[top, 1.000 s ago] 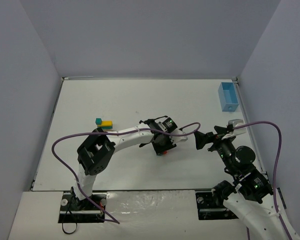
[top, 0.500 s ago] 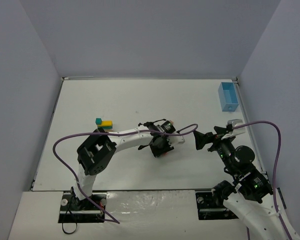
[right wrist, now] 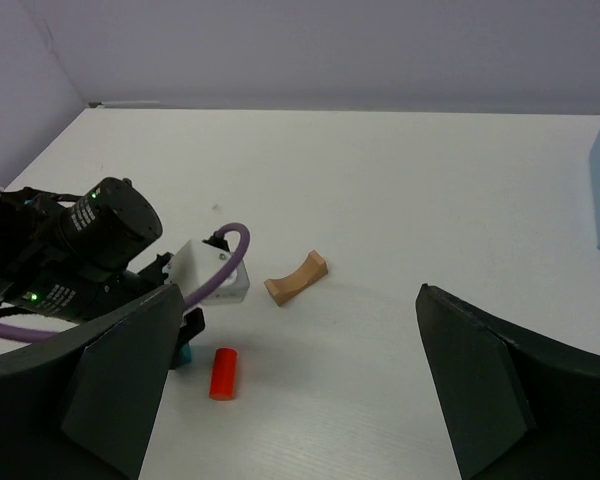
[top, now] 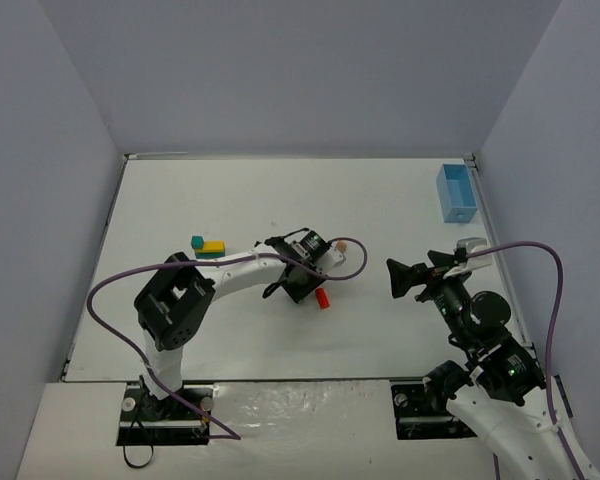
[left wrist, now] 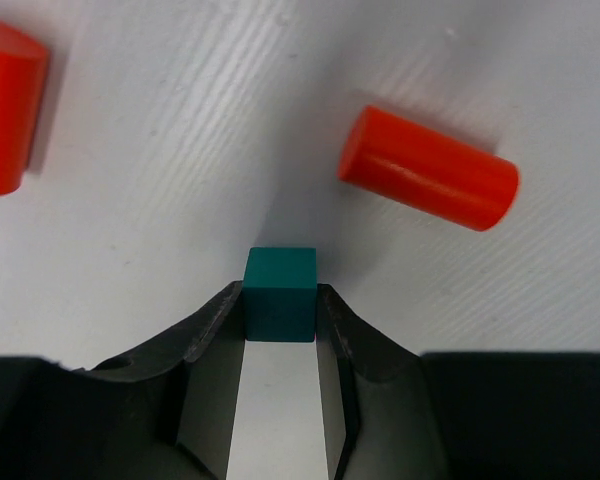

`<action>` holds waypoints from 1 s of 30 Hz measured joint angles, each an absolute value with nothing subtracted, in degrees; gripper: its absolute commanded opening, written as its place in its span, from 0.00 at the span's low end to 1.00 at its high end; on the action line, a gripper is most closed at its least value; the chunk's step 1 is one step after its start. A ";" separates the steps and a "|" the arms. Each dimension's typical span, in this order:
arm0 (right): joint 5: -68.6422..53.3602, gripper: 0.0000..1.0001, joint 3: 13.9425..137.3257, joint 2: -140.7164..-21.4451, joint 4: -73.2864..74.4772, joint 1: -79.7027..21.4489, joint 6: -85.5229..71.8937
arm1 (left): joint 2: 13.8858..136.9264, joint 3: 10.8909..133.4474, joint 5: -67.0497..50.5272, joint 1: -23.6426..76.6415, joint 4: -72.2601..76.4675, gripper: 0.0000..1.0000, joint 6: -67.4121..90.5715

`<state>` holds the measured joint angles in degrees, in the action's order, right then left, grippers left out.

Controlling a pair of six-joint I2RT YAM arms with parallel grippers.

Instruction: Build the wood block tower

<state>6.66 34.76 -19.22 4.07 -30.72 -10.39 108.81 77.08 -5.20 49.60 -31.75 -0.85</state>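
Note:
My left gripper [top: 293,288] is shut on a small teal cube [left wrist: 279,293], pinched between its fingertips low over the white table. Two red cylinders lie on their sides ahead of it, one to the right [left wrist: 428,168] and one at the left edge [left wrist: 5,105]. The top view shows one red cylinder [top: 322,298] just right of the gripper. A yellow block and a teal block [top: 208,247] sit together to the left. A tan arch block [right wrist: 296,277] lies beyond the left wrist. My right gripper [top: 400,277] is open and empty, to the right of these pieces.
A light-blue bin [top: 456,192] stands at the far right of the table [top: 230,200]. The left arm's purple cable [top: 355,268] loops near the tan arch. Grey walls close in the table on three sides.
My left gripper has moved left with the teal cube, uncovering the red cylinder on the table. The right arm has stayed still.

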 measured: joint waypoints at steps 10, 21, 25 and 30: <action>6.61 1.00 34.76 -20.33 4.05 -30.72 -10.48 | 102.75 70.20 -1.54 43.44 -30.49 0.28 9.67; 6.53 1.00 34.76 -20.86 4.05 -30.72 -10.48 | 99.18 66.74 1.06 39.99 -29.58 0.29 18.53; 6.34 1.00 34.76 -20.86 4.05 -30.72 -10.46 | 99.27 64.60 0.89 39.60 -29.27 0.29 20.36; 6.08 1.00 34.76 -20.95 4.05 -30.72 -10.48 | 99.82 64.27 0.95 38.66 -29.03 0.48 21.82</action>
<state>6.08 34.76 -20.95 4.05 -30.72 -10.48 99.82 64.27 0.95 38.66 -29.03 21.82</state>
